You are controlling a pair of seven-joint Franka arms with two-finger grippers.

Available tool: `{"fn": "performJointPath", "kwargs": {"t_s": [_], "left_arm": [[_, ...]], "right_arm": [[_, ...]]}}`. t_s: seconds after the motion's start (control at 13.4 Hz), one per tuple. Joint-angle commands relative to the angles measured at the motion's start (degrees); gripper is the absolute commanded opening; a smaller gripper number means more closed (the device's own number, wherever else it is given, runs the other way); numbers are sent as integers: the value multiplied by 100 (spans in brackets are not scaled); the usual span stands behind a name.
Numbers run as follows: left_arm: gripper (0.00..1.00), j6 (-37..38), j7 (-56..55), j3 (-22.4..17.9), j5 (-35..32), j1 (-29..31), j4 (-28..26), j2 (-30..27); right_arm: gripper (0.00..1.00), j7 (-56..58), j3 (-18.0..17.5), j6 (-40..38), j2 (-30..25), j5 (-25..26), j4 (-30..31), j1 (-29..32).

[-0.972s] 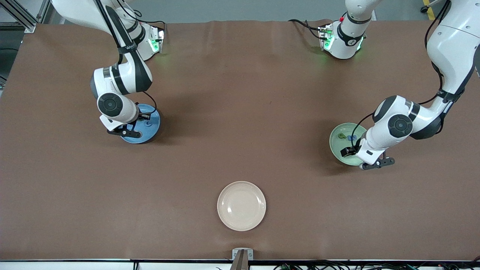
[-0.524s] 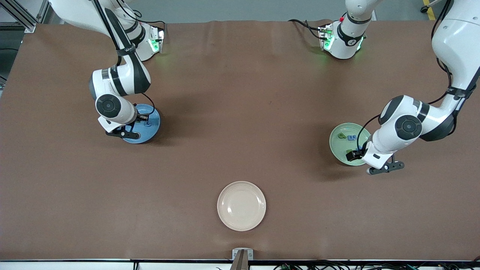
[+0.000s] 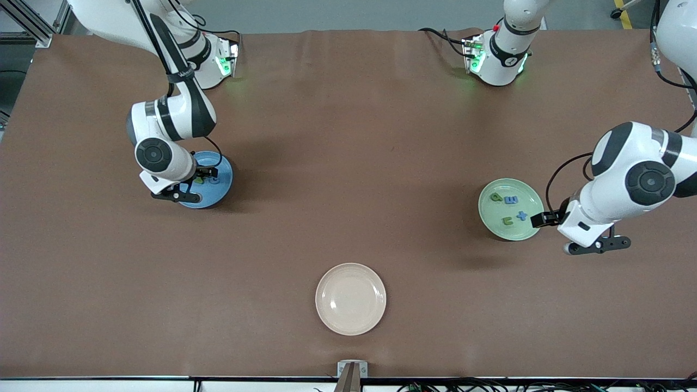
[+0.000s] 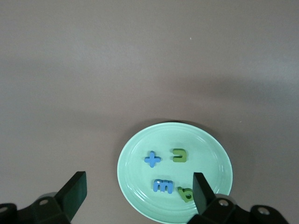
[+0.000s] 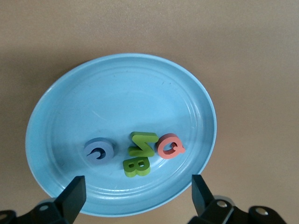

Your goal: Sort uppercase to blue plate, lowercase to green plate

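Observation:
The blue plate [image 3: 218, 182] [image 5: 117, 93] lies toward the right arm's end of the table. It holds the uppercase letters: a blue G [image 5: 98, 151], a green N [image 5: 142, 143], a green B [image 5: 137, 166] and a red-pink Q [image 5: 169, 145]. My right gripper [image 3: 202, 175] [image 5: 136, 186] hangs open just over that plate, holding nothing. The green plate [image 3: 490, 218] [image 4: 201, 144] carries the lowercase letters: x [image 4: 152, 159], u [image 4: 179, 155], m [image 4: 163, 186] and a [image 4: 186, 194]. My left gripper [image 3: 544, 219] [image 4: 138, 186] is open and empty, above the plate's rim.
A cream plate [image 3: 350, 299] with nothing on it sits nearer the front camera, midway between the two arms. Brown table cloth [image 3: 348, 163] covers the whole surface, with the arm bases along the edge farthest from that camera.
My right gripper has opened over the blue plate, and a green letter now lies under it. The left arm has pulled back off the green plate, uncovering its letters.

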State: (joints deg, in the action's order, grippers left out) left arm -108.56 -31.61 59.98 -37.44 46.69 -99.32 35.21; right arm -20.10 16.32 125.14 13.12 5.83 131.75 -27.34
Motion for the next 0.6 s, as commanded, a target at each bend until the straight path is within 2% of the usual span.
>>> {"fn": "performJointPath", "kwargs": {"t_s": [0.0, 0.37, 0.52], "left_arm": [[100, 204, 94, 93, 97, 16, 220, -6], [100, 204, 94, 14, 79, 24, 237, 38], [100, 169, 129, -204, 35, 7, 316, 82]], "right_arm": [[100, 33, -68, 107, -11, 120, 61, 106], [100, 24, -68, 107, -11, 120, 61, 106], [100, 24, -68, 116, -11, 120, 61, 106]]}}
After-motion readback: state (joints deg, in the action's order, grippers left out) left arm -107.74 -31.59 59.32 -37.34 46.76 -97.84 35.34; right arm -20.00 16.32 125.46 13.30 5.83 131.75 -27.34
